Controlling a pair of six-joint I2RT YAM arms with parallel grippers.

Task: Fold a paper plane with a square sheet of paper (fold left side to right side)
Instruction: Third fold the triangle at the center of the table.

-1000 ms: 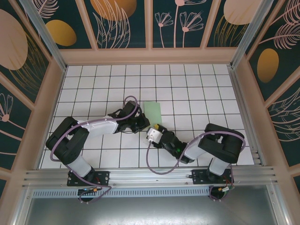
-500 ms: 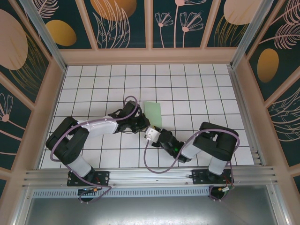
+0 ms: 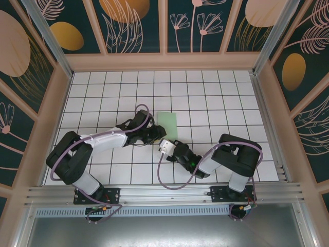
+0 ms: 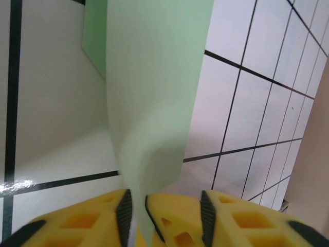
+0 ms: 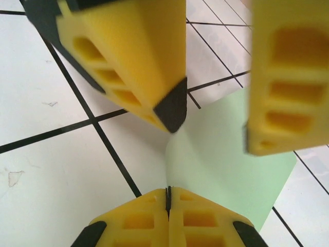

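Top external: one square sheet of paper point(image 3: 167, 122), pale green and folded to a narrow strip, lies mid-desk point(image 3: 216, 98) on white tiles. Two tools meet at its near end and cover it. The left tool point(image 3: 156, 136) stands parted around the raised end. The right tool point(image 5: 168, 196) is closed, pinching that end.

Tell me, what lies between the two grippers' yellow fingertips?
The pale green paper, pinched by the right gripper, reaching toward the open left gripper; right wrist view.
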